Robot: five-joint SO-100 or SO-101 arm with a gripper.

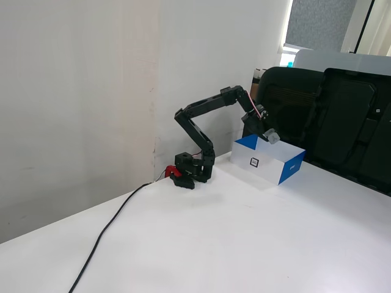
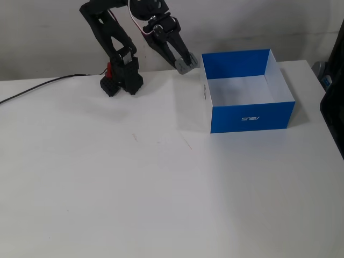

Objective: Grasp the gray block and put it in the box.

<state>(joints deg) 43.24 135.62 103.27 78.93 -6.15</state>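
The arm rises from its base, folds at the elbow and reaches toward the box (image 2: 251,115) — its gripper (image 2: 185,63) angled downward, clamped on the gray block (image 2: 186,64), held in the air just beside the box's near rim (image 1: 269,137).

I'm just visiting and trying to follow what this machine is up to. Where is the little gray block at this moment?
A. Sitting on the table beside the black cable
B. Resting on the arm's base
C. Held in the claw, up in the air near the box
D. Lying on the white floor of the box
C: the gray block is pinched in the claw, raised off the table beside the box, whose white inside is bare.
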